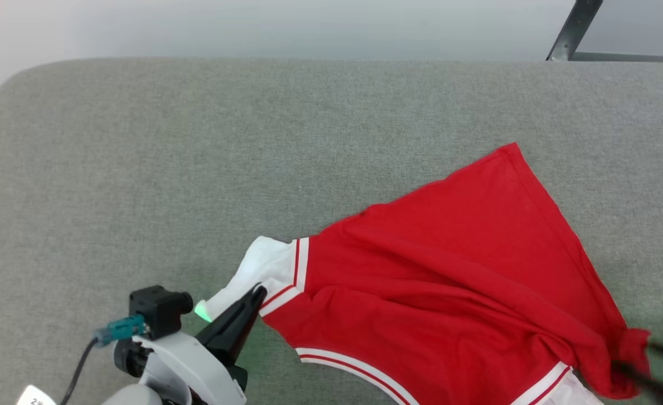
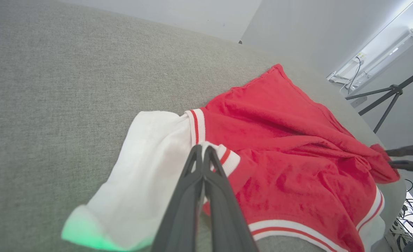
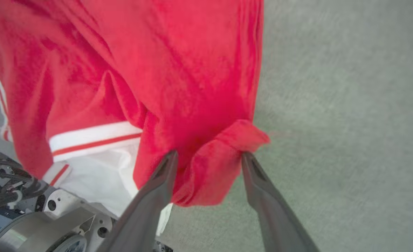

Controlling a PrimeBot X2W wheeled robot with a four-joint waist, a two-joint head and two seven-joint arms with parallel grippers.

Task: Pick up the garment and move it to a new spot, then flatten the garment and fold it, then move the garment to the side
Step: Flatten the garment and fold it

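Your left pincer is clamped on the garment at its striped sleeve trim. Your right pincer stands wide, with a red fold between its fingers above the grey desk.

A dark tripod stands beyond the grey fabric surface.

grey fabric surf., pale wall, tripod

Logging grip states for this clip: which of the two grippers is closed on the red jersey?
The left gripper: its fingers are pressed together on the garment's striped sleeve trim. The right gripper's fingers stand apart around a bunched red corner.
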